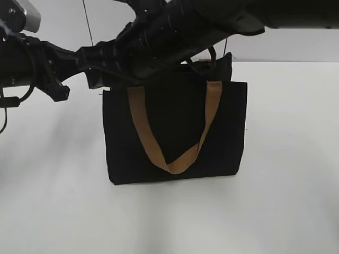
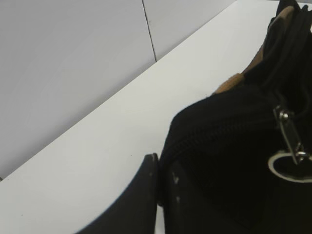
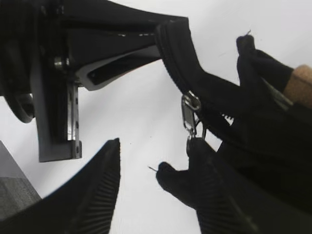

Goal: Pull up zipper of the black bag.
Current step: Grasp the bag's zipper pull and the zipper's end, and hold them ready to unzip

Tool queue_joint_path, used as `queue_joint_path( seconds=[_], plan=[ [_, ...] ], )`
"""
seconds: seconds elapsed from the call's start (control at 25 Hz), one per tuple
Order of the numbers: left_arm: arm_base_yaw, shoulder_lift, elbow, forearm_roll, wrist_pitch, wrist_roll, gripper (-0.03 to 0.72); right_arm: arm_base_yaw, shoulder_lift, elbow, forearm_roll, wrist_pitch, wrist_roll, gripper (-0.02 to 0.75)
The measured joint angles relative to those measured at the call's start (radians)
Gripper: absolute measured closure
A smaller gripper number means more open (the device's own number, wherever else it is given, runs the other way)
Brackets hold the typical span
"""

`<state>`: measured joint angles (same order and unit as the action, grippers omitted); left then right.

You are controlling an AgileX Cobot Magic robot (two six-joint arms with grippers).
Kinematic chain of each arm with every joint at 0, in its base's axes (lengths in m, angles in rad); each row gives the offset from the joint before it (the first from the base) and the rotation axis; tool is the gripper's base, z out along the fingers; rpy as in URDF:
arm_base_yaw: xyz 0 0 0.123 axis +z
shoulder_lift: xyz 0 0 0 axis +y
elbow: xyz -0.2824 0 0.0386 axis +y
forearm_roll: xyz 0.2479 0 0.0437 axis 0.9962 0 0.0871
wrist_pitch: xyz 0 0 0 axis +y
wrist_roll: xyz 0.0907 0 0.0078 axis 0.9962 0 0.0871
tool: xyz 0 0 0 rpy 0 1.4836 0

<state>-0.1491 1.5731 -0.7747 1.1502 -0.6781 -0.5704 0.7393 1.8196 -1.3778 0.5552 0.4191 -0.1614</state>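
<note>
- The bag (image 1: pixel 175 132) stands upright on the white counter (image 1: pixel 286 201), its long axis running left to right, broad face toward the exterior camera.
- It is black fabric; one tan strap (image 1: pixel 177 127) hangs in a V down the front.
- The zipper (image 3: pixel 190 113) runs along the top edge; its silver pull tab hangs down with a ring at its end.
- The left gripper (image 2: pixel 161 195) is pinching the bag's top corner.
- The right gripper (image 3: pixel 156 170) is spread, one finger (image 3: pixel 204 170) touching the tab's ring, the other well apart.
</note>
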Motion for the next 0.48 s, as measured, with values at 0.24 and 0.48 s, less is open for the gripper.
queue_joint_path(
  seconds=[0.24,0.48],
  plan=[
    [0.0,0.0,0.0,-0.003,-0.003,-0.002,0.696,-0.023,0.029,-0.007,-0.002,-0.026,0.088,0.402],
    [0.0,0.0,0.0,-0.029,-0.028,-0.002,0.696,-0.033,0.049,-0.009,-0.002,-0.043,0.178,0.407]
  ],
)
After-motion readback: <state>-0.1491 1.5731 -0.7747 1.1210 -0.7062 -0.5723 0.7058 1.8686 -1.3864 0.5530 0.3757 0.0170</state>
